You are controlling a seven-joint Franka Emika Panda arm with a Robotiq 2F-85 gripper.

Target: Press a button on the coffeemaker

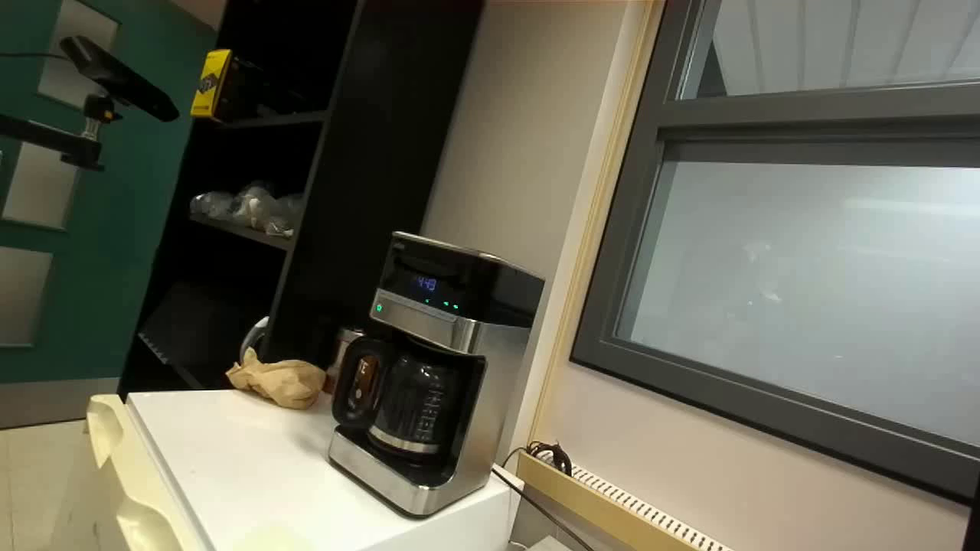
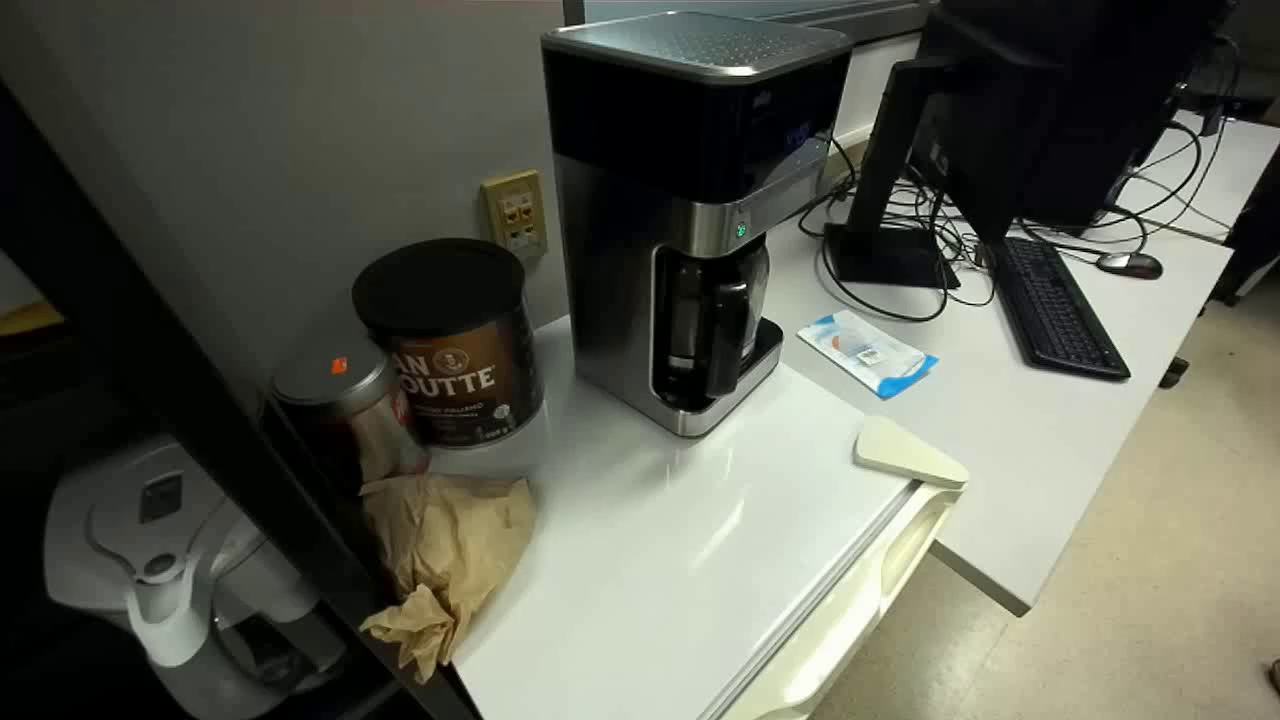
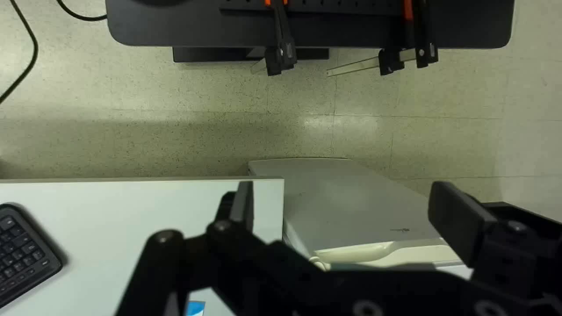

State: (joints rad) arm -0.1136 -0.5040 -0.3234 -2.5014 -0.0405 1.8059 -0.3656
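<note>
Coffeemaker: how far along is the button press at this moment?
Done: no press can be confirmed; the coffeemaker has a lit display and green light, cause unknown. In hand: nothing; the gripper is open, empty, and absent from both exterior views. Left: probably the approach and the press itself.

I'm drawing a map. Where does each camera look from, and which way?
An exterior view: roughly level with the coffeemaker, facing its front; no robot.
An exterior view: high, looking down at the paper bag and coffeemaker; no robot.
Wrist view: on the wrist, facing the floor; open gripper shows.
Both exterior views share the coffeemaker.
</note>
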